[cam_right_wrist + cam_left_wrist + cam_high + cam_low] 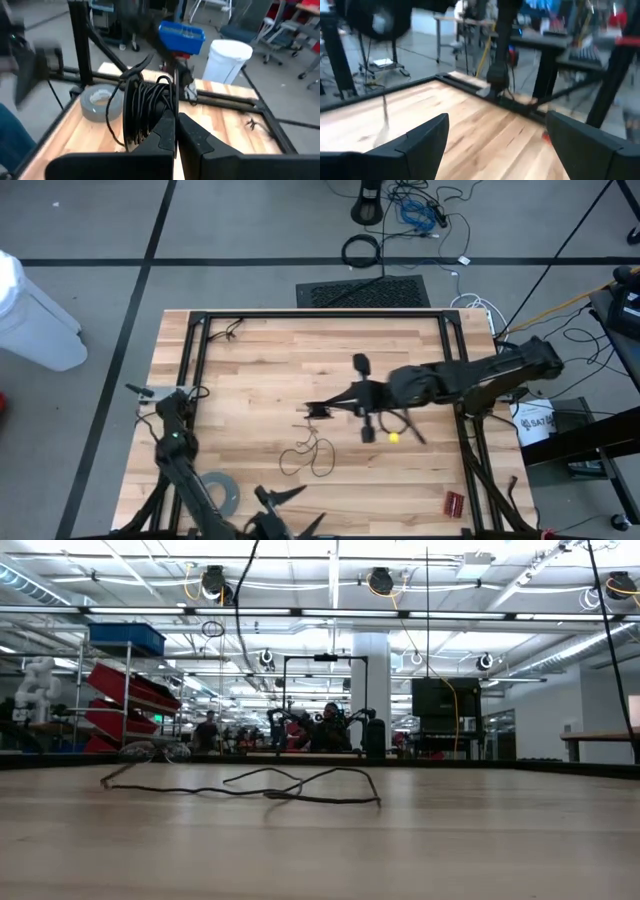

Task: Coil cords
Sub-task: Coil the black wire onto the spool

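One thin dark cord (308,452), loose loops, part coiled

Am looking down on wooden desk (270,370) with black frame (320,313) running round its edges. Thin dark cord (305,452) is lying loose in loops on desk near middle. Grey tape roll (221,492) is resting flat near left front corner. Small yellow part (394,437) is on right arm. Small red object (455,503) is lying near right front corner.
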{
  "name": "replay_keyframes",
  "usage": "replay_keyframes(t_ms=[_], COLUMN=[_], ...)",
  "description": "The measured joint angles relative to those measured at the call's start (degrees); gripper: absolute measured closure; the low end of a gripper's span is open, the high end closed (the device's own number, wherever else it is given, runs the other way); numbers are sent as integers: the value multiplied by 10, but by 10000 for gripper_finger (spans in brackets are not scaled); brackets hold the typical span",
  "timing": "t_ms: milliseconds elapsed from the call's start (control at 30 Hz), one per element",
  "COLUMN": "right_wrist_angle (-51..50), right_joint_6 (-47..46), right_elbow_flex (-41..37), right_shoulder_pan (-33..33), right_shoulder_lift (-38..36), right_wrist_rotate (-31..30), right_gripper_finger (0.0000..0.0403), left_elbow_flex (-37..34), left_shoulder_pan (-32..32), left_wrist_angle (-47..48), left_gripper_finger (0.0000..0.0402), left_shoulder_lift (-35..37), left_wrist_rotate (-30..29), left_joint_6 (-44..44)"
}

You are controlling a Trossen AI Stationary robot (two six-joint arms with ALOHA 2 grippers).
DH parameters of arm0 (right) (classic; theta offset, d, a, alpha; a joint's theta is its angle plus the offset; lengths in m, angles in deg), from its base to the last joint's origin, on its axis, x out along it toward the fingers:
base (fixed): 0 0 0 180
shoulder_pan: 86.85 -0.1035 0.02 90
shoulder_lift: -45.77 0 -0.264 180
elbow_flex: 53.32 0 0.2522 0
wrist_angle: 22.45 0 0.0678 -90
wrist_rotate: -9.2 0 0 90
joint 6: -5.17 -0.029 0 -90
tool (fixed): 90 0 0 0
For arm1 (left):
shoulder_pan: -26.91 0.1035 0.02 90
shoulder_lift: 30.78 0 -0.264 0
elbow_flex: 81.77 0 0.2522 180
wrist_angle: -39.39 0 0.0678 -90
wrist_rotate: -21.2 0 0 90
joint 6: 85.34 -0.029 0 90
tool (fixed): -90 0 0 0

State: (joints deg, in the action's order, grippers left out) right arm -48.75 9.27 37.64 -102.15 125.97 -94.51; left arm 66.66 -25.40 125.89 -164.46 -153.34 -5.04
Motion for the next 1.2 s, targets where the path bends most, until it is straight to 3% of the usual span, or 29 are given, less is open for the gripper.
replay_keyframes(t_ms=[100, 233, 567, 767, 933, 1033, 1133, 1200], right_wrist_angle=[-15, -35, -18, 5, -32, -45, -57, -62], right_joint_6=[-1, -3, 18, 34, 20, 23, 29, 37], right_elbow_flex=[0, 1, 1, 1, 1, 1, 1, 1], right_shoulder_pan=[-15, -32, -43, -43, -54, -62, -63, -61], right_shoulder_lift=[-31, -61, -81, -79, -84, -98, -117, -129], right_wrist_rotate=[-14, -21, -46, -46, -46, -45, -44, -47], right_gripper_finger=[403, 403, 403, 403, 403, 403, 403, 403], left_elbow_flex=[0, -1, 3, 4, 4, 3, 3, 2], left_shoulder_pan=[12, 31, 59, 90, 97, 89, 91, 95], left_wrist_angle=[-51, -16, -12, 17, -35, -142, -300, -414], left_gripper_finger=[63, 63, 63, 63, 63, 63, 63, 63], left_shoulder_lift=[-28, -25, 31, 48, 51, 53, 53, 48], left_wrist_rotate=[-36, -52, -57, -56, -54, 8, 161, 225], left_joint_6=[-23, -44, -161, -167, -203, -336, -465, -536])
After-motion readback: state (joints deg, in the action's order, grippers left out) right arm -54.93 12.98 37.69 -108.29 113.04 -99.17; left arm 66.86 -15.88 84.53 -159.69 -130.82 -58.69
